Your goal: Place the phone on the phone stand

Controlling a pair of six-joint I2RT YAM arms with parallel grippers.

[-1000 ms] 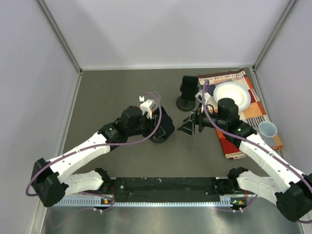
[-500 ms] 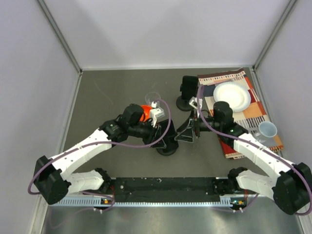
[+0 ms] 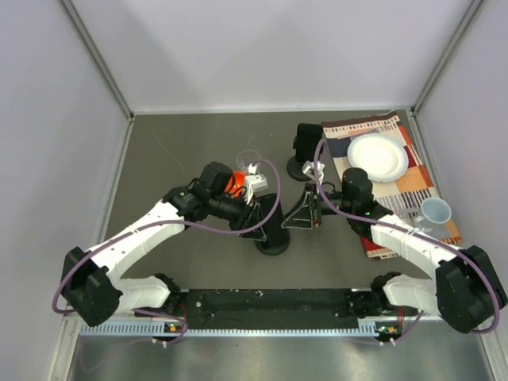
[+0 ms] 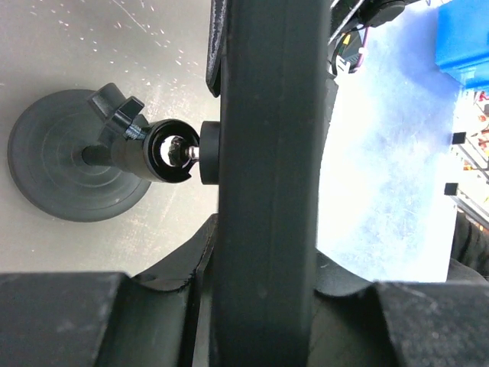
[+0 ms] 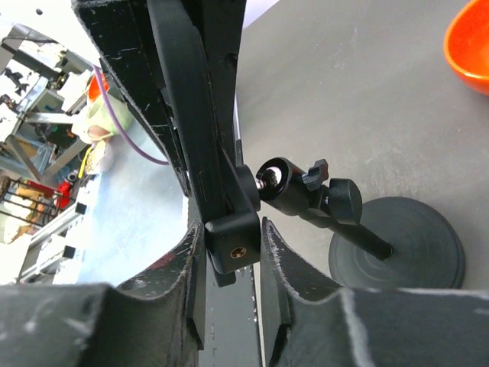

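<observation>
Reaching inward, left hand (image 3: 260, 213) and right hand (image 3: 305, 214) clasp the phone stand (image 3: 272, 241).

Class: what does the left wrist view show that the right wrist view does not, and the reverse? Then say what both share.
Only the left wrist view: the left hand clamped on the stand's cradle, seen edge-on. Only the right wrist view: the right hand pinching the cradle's lower lip, plus an orange bowl. Both: the stand's round base, its ball joint and the grey table.
</observation>
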